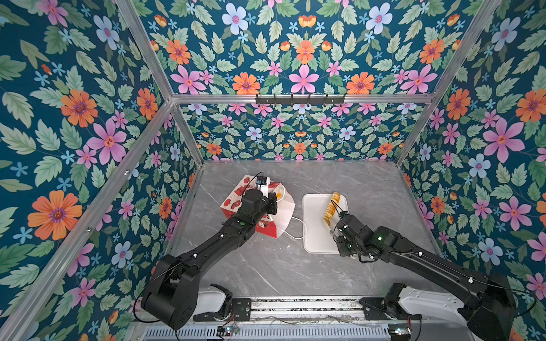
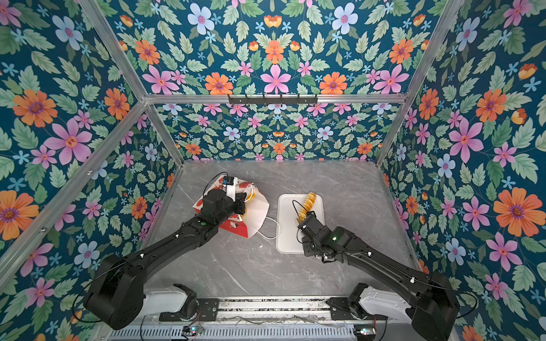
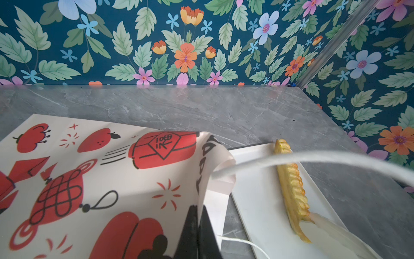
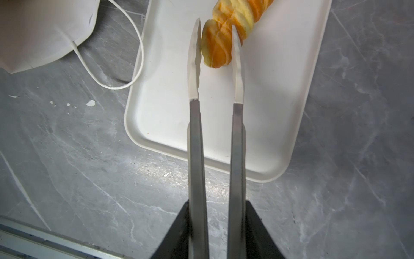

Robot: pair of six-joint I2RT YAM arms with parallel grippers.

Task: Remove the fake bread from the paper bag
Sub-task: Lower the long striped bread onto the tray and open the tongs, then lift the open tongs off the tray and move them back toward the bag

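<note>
The paper bag (image 1: pixel 285 211) (image 2: pixel 258 212), white with red prints, lies tipped on the grey table at the left. My left gripper (image 3: pixel 198 215) (image 1: pixel 275 202) is shut on its rim, holding the mouth up. A yellow-orange piece of fake bread (image 1: pixel 278 195) (image 2: pixel 250 195) shows inside the mouth. A twisted loaf (image 1: pixel 331 208) (image 2: pixel 307 205) (image 4: pixel 226 38) lies on the white tray (image 1: pixel 314 236) (image 4: pixel 156 112). My right gripper (image 4: pixel 215 24) (image 1: pixel 327 222) straddles the loaf's near end with long thin blades. It is open, with a slim gap showing beside one blade.
The bag's white cord handle (image 1: pixel 299 233) (image 4: pixel 134 67) loops on the table between bag and tray, and another cord (image 3: pixel 313 158) hangs across the left wrist view. Small white crumbs (image 4: pixel 90 102) lie near the tray. Floral walls enclose the table on three sides.
</note>
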